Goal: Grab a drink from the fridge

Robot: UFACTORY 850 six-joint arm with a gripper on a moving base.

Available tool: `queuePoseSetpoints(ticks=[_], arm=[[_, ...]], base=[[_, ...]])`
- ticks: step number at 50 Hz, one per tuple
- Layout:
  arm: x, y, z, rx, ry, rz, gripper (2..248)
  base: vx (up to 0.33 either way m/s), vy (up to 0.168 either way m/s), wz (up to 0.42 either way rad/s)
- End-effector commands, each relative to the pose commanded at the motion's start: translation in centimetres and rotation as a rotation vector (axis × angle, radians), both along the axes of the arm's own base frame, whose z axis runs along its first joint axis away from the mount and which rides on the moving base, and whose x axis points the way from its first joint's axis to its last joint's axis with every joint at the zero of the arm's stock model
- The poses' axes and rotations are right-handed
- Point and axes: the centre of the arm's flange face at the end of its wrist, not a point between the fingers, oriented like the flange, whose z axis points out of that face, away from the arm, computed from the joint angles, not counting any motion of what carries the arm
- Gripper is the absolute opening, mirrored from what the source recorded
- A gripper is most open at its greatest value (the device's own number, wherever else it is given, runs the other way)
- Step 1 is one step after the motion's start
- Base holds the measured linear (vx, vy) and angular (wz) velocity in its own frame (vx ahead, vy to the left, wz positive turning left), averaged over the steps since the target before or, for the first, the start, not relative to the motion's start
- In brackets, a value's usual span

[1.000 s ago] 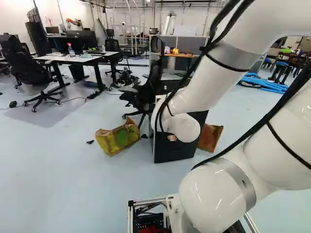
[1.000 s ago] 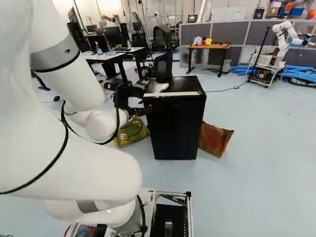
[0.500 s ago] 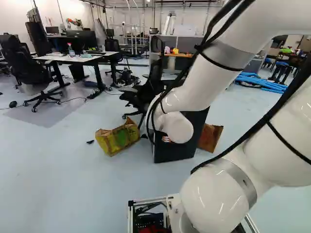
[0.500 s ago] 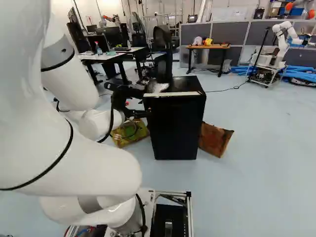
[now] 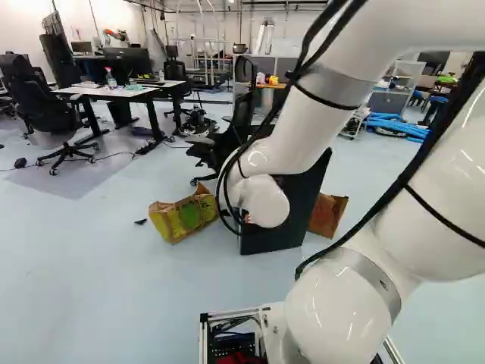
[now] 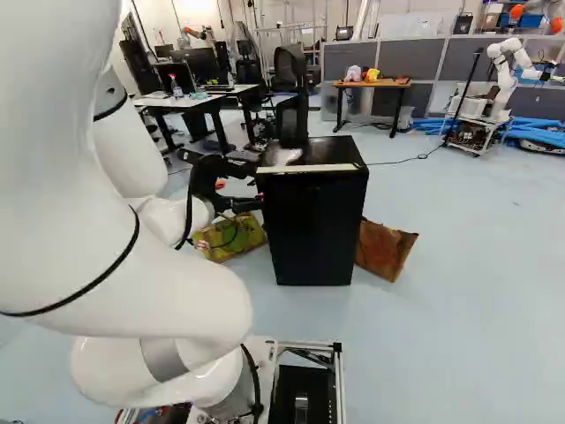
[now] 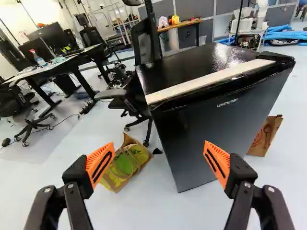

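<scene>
Pointing at the shut fridge [image 7: 192, 69] from near left, the wide-open gripper [image 7: 159, 143] has no drink; the door [image 7: 211, 134] must open first.

A black fridge [image 6: 315, 231] blocks the way at the centre of the right base view, an office chair [image 6: 290, 93] rising behind it. A yellow-green bag [image 5: 184, 218] sits low, left of centre in the left base view; a brown bag [image 6: 383, 251] flanks the fridge's other side. Room opens between the gripper's [image 6: 240, 190] spread fingers and above the fridge top; the gap from fingers to fridge appears slim, though depth is hard to judge.
</scene>
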Motion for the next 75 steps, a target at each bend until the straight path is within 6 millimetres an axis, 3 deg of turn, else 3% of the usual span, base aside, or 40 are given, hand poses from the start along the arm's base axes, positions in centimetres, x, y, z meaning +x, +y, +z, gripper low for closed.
queuePoseSetpoints(ticks=[22,48,75], arm=[[0.9,2.5,-1.4,-0.04,-0.011,-0.011,247],[4.0,5.7,-3.4,-0.097,-0.05,-0.07,247],[5.0,6.8,-5.6,-0.169,-0.098,-0.155,247]], base=[[0.0,0.0,0.0],[0.0,0.0,0.0],[0.0,0.0,0.0]])
